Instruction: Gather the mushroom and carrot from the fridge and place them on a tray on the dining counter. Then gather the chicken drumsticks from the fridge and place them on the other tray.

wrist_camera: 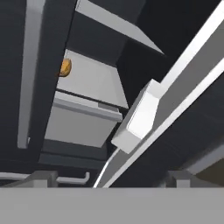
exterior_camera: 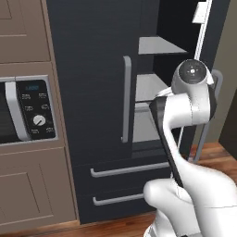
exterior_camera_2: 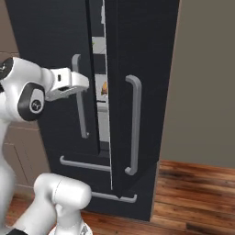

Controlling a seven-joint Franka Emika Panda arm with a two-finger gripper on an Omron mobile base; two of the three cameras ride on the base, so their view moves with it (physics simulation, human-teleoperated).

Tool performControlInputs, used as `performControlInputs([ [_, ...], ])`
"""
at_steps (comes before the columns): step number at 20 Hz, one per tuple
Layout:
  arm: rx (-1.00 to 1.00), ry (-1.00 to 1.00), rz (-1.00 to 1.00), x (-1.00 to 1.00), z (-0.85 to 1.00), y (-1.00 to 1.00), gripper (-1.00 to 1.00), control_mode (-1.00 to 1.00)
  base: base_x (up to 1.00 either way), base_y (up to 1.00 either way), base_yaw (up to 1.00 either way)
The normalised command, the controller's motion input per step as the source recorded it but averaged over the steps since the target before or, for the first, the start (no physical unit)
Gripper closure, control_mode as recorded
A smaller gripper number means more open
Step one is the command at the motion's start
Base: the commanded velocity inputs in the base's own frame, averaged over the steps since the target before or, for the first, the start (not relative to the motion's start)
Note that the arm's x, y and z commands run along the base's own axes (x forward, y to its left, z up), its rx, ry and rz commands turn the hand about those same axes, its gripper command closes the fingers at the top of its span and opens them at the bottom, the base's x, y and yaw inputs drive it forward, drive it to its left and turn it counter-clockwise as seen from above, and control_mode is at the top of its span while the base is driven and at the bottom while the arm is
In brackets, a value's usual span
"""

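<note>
1. Left base view: the fridge (exterior_camera: 92,69) is standing beside a brown cabinet (exterior_camera: 25,28) with an oven panel (exterior_camera: 32,109) on its left. The fridge's left door is staying closed while its right door (exterior_camera: 203,41) is standing ajar, showing grey shelves (exterior_camera: 159,45) inside. The white arm (exterior_camera: 192,97) is rising in front of the fridge's opening, above the fridge's two drawers (exterior_camera: 125,169).
2. Right base view: the right door (exterior_camera_2: 137,69) is swinging out from the fridge towards the camera, leaving a narrow gap. The gripper (exterior_camera_2: 85,82) is reaching towards that gap, just beside the left door's handle (exterior_camera_2: 79,98). Whether it is touching the handle cannot be told from this side. A wood floor (exterior_camera_2: 193,193) is lying at the fridge's foot.
3. Hand view: the gripper (wrist_camera: 109,177) is looking into the fridge's opening with its jaws spread wide and nothing between them. One fingertip (wrist_camera: 41,177) is showing at each lower corner.
4. Hand view, contents: a small orange piece (wrist_camera: 64,68) is lying on a fridge shelf (wrist_camera: 94,78), half hidden behind the left door's edge. It is too small to name as carrot or drumstick. A white bin (wrist_camera: 140,116) is hanging on the inner face of the fridge's right door.
5. Right base view, contents: the same orange piece (exterior_camera_2: 104,88) is showing through the fridge's gap, level with the gripper.
</note>
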Motion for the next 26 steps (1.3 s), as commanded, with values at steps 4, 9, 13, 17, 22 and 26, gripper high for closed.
performControlInputs([
  [4, -0.11, 0.06, -0.03, 0.27, -0.06, 0.19, -1.0, -1.0, 0.0, 0.0, 0.0],
  [9, -0.04, 0.07, 0.0, 0.7, -0.07, -0.21, -1.0, -1.0, 0.0, 0.0, 0.0],
  [13, -0.01, 0.06, 0.0, 0.88, -0.02, -0.42, -1.0, -1.0, 0.0, 0.0, 0.0],
  [17, -0.07, 0.14, 0.0, 1.0, 0.0, -0.31, -1.0, -1.0, 0.0, 0.0, 0.0],
  [22, -0.11, 0.12, -0.04, 0.68, -0.02, -0.22, -1.0, -1.0, 0.0, 0.0, 0.0],
  [26, -0.09, 0.07, -0.09, 0.18, -0.07, -0.41, -1.0, -1.0, 0.0, 0.0, 0.0],
])
